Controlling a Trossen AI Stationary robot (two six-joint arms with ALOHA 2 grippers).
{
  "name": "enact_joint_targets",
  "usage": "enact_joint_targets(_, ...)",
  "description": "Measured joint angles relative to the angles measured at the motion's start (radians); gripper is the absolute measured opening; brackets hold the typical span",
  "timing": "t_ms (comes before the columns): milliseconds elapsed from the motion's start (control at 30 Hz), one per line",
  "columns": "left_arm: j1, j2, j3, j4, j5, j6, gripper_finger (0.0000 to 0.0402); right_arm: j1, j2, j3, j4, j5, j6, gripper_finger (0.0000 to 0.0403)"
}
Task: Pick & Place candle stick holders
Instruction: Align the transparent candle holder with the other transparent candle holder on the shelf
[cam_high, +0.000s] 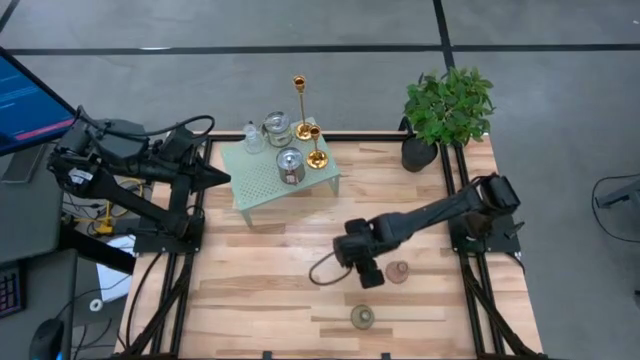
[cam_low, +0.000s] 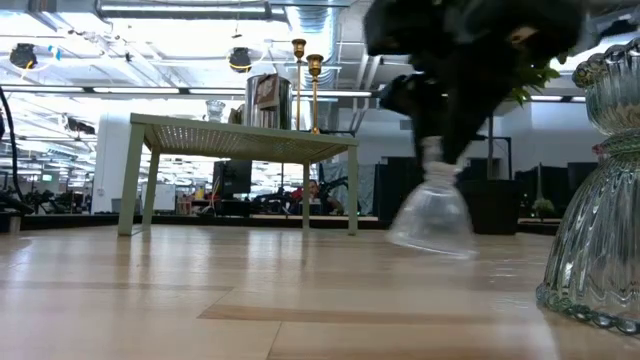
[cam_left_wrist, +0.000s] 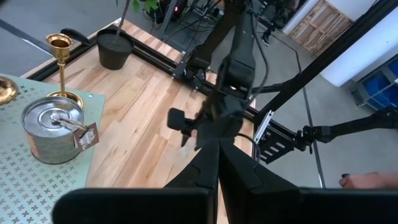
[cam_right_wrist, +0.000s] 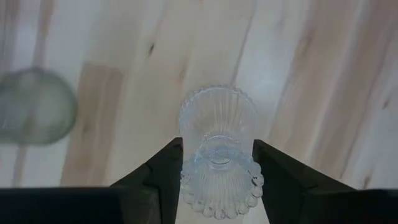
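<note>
No legible text, tag on silvery cup (cam_left_wrist: 86, 137) unreadable, no brands

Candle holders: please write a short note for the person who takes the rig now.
Right gripper: fingers closed on a clear glass holder, lifted and tilted above the table.
Left gripper: shut, waiting beside the green rack.
Done: two gold candlesticks, metal cups and small glass ones stand on the rack.
Left: the held holder, a pink one and a greenish one on the table.
</note>
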Motion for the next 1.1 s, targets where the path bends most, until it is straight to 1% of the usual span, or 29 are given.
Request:
enact_joint_targets(133, 0.0, 0.003, 0.0, 0.004, 0.0, 0.0, 0.0007, -0.046, 0.01, 0.012, 0.068, -0.003, -0.037, 0.0158)
enact_joint_targets(300, 0.0, 0.01, 0.0, 0.006, 0.0, 0.0, 0.0007, -0.088, 0.027, 0.086, 0.095, -0.004, -0.072, 0.0158)
enact_joint_targets(367, 0.0, 0.018, 0.0, 0.007, 0.0, 0.0, 0.0007, -0.099, 0.042, 0.119, 0.068, -0.011, -0.086, 0.0158)
enact_joint_targets(433, 0.0, 0.019, 0.0, 0.009, 0.0, 0.0, 0.0007, -0.105, 0.082, 0.177, 0.077, -0.028, -0.106, 0.0158)
enact_joint_targets(533, 0.0, 0.029, 0.0, 0.011, 0.0, 0.0, 0.0007, -0.104, 0.162, 0.285, 0.004, -0.033, -0.14, 0.0158)
enact_joint_targets(633, 0.0, 0.037, 0.0, 0.013, 0.0, 0.0, 0.0007, -0.104, 0.253, 0.434, -0.029, -0.035, -0.177, 0.0158)
enact_joint_targets(767, 0.0, 0.043, 0.0, 0.014, 0.0, 0.0, 0.0007, -0.106, 0.369, 0.639, -0.127, -0.036, -0.223, 0.0158)
enact_joint_targets(867, 0.0, 0.043, 0.0, 0.014, 0.0, 0.0, 0.0007, -0.113, 0.455, 0.764, -0.215, -0.038, -0.243, 0.0158)
enact_joint_targets(967, 0.0, 0.043, 0.0, 0.015, 0.0, 0.0, 0.0007, -0.116, 0.52, 0.857, -0.264, -0.04, -0.245, 0.0159)
enact_joint_targets(1100, 0.0, 0.043, 0.0, 0.02, 0.0, 0.0, 0.0007, -0.121, 0.59, 0.935, -0.286, -0.044, -0.245, 0.0161)
